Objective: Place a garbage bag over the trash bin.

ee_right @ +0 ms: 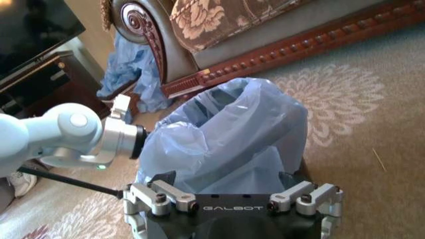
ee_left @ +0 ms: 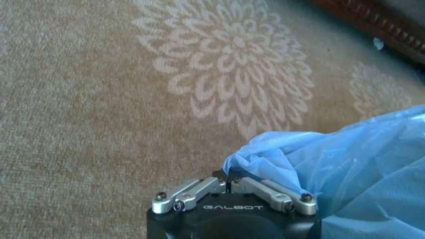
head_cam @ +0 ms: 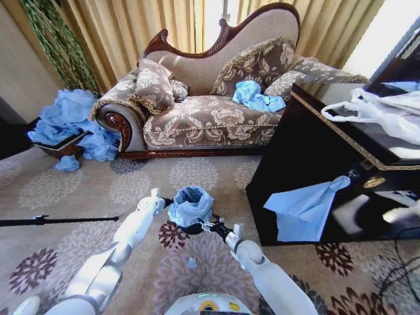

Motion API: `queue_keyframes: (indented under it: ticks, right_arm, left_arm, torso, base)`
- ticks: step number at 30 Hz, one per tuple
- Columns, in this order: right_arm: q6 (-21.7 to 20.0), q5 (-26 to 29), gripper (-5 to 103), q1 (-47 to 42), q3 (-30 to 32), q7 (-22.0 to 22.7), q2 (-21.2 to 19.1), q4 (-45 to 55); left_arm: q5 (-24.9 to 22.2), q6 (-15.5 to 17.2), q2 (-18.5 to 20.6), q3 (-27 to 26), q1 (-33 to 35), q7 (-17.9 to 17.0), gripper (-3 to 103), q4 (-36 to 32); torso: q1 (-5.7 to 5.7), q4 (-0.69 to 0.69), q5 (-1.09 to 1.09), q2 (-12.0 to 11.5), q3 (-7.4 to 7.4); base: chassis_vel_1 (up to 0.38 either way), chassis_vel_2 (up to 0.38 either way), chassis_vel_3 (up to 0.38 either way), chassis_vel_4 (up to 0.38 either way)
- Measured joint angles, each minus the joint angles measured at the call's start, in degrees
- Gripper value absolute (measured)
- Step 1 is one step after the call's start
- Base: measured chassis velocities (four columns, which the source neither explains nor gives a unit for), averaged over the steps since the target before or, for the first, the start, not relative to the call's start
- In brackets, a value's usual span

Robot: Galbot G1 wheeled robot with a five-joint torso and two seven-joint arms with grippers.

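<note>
left gripper [ee_left: 228, 175] jaws closed at garbage bag [head_cam: 190, 203] edge (over bin); right gripper [ee_right: 232, 185] jaws wide.

A floral sofa [head_cam: 210, 98] with carved wood trim fills the upper centre, loose blue bags [head_cam: 257, 96] lying on its seat. A heap of blue bags [head_cam: 69, 125] sits at the upper left. A dark cabinet [head_cam: 328, 177] at right carries a white plastic bag [head_cam: 380, 113]. Patterned carpet [head_cam: 59, 197] covers the floor.

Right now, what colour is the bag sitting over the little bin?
Light blue; the garbage bag shows best in the right wrist view.
</note>
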Motion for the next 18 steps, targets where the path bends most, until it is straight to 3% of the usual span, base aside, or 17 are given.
queue_keyframes:
  ticks: [6,8,11,12,14,15,16,18]
  right_arm:
    - [0.2,-0.5,100,-0.9,0.4,0.0,-0.5,1.2]
    - [0.3,-0.6,100,-1.1,0.5,0.0,-0.7,1.5]
    - [0.5,-0.7,100,-1.6,0.8,0.0,-0.9,2.2]
    - [0.5,-0.7,100,-1.6,0.8,0.0,-0.9,2.2]
    - [0.7,-0.7,100,-1.9,0.8,0.0,-1.0,2.5]
    - [0.9,-0.8,100,-1.9,0.8,0.0,-1.0,2.5]
    - [0.9,-0.8,100,-1.9,0.8,0.0,-1.0,2.5]
    - [1.0,-0.9,100,-2.1,0.8,0.0,-0.9,2.7]
  left_arm:
    - [0.7,-1.3,0.4,-1.0,2.4,0.2,-3,-2.1]
    - [0.7,-2.7,0.7,-1.1,3.0,0.5,2,-2.5]
    - [0.1,-10.4,1.4,-1.5,4.0,4.0,18,-2.1]
    - [0.1,-10.4,1.4,-1.5,4.0,4.0,18,-2.1]
    - [-1.3,-15.1,1.8,-1.7,4.0,6.8,28,-0.8]
    - [-1.8,-17.5,1.9,-1.8,4.1,8.7,28,0.0]
    - [-1.8,-17.5,1.9,-1.8,4.1,8.7,28,0.0]
    - [-3.0,-20.8,2.1,-2.2,4.6,11.9,40,0.5]
  torso:
    - [0.0,-0.01,-0.02,0.0,0.0]
    - [0.0,-0.02,-0.02,0.0,0.0]
    - [0.0,0.01,-0.01,0.0,0.0]
    - [0.0,0.01,-0.01,0.0,0.0]
    - [0.0,0.0,-0.01,0.0,0.0]
    - [0.0,0.0,-0.01,0.0,0.0]
    - [0.0,0.0,-0.01,0.0,0.0]
    - [0.0,0.0,-0.01,0.0,0.0]
  base:
    - [0.0,0.0,0.0,0.0]
    - [0.0,0.0,0.0,0.0]
    - [0.0,0.0,0.0,0.0]
    - [0.0,0.0,0.0,0.0]
    - [0.0,0.0,0.0,0.0]
    - [0.0,0.0,0.0,0.0]
    - [0.0,0.0,0.0,0.0]
    - [0.0,0.0,0.0,0.0]
